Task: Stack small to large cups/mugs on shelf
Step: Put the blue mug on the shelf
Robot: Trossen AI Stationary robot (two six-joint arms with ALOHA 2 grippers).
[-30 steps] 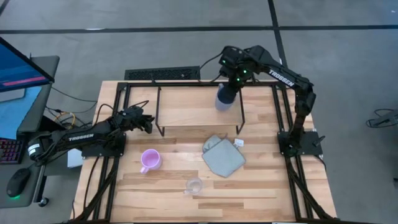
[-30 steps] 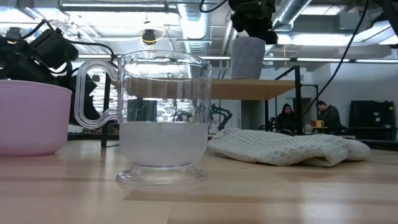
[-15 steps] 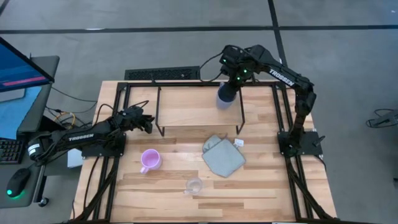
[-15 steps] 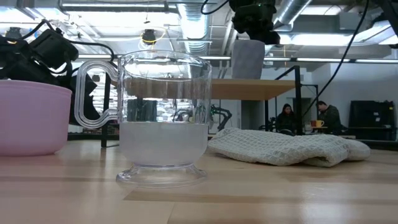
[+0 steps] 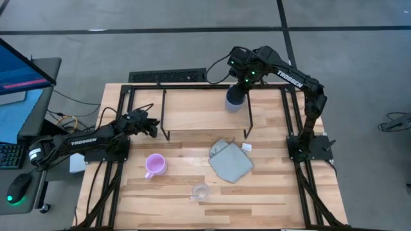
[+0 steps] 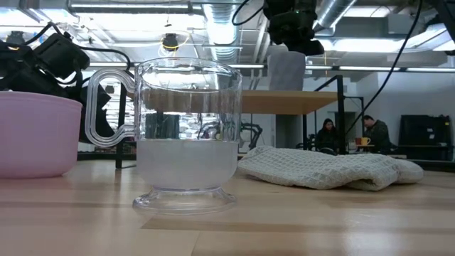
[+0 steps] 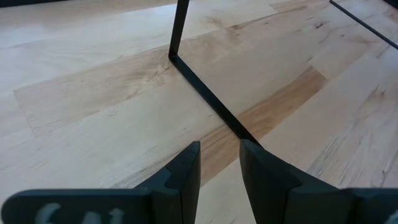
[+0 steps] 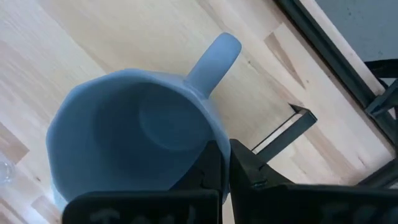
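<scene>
The blue-grey mug [image 5: 234, 98] hangs in my right gripper [image 8: 224, 163] over the right part of the shelf [image 5: 199, 109]. In the low view the mug's base [image 6: 286, 87] is right at the top of the shelf board [image 6: 313, 102]; I cannot tell whether they touch. The pink-lilac mug [image 5: 155, 165] and the tiny clear cup [image 5: 200, 190] stand upright on the tabletop nearer the front. My left gripper [image 7: 219, 155] sits low by the shelf's left wire leg [image 7: 205, 96], narrowly open and holding nothing. My right gripper pinches the blue-grey mug's rim wall [image 8: 208, 138], a short way around from the handle [image 8: 214, 53]. One finger [image 8: 208, 171] is inside the mug and the other outside. The fingers come from above, pointing down. The mug stays upright, its mouth up.
A grey-green cloth [image 5: 230, 161] lies crumpled on the table in front of the shelf's right legs. A black metal frame [image 5: 192, 85] runs along the far edge. The tabletop between the pink mug and the shelf is bare wood. People sit in the room behind [image 6: 370, 131].
My right gripper has carried the blue-grey mug a little toward the table's far right. It has also sunk slightly toward the shelf board. The mug stays upright in the same hold.
</scene>
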